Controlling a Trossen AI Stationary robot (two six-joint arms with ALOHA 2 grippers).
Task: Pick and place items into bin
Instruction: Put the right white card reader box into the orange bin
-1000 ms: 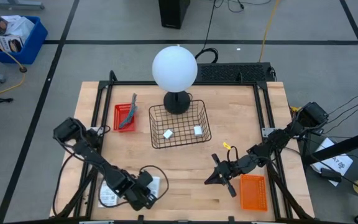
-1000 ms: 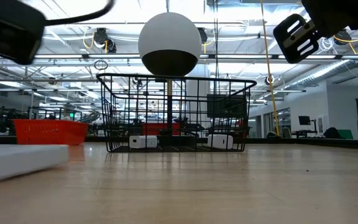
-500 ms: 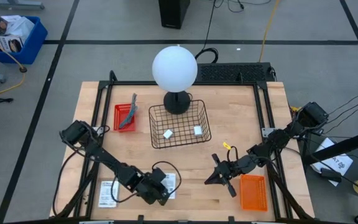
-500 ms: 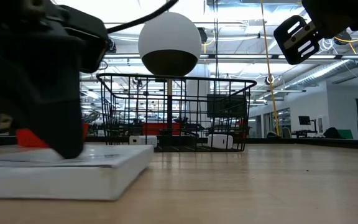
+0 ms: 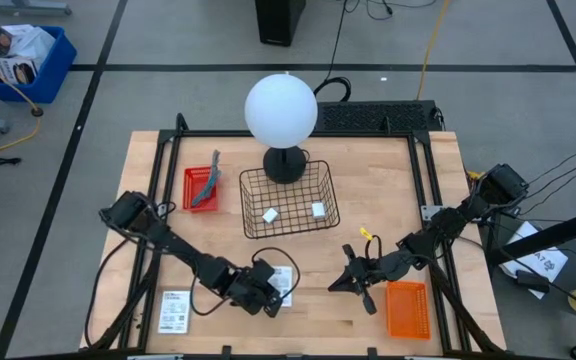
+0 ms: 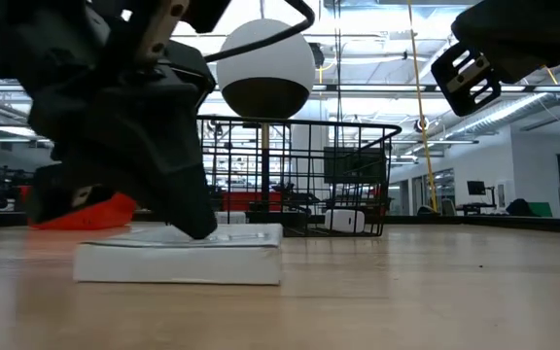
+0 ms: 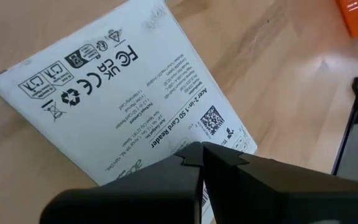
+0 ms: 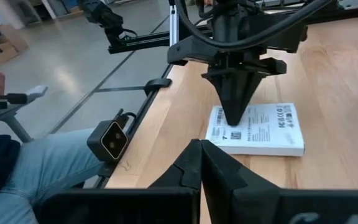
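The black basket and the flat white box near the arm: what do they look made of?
The black basket looks like thin metal wire with a dark coating: an open grid you can see through. The flat white box under the left gripper looks like matte printed cardboard, with sharp edges and small black text and symbols, though plastic cannot be ruled out.

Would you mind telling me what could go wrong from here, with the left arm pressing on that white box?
The left claw is shut, its tips resting on top of the flat white box rather than around it, so the box may just slide or be left behind. The wire basket has upright walls, and the box lies flat on the table, so pushing it could jam it against the wire. The right claw waits nearby and could get bumped.
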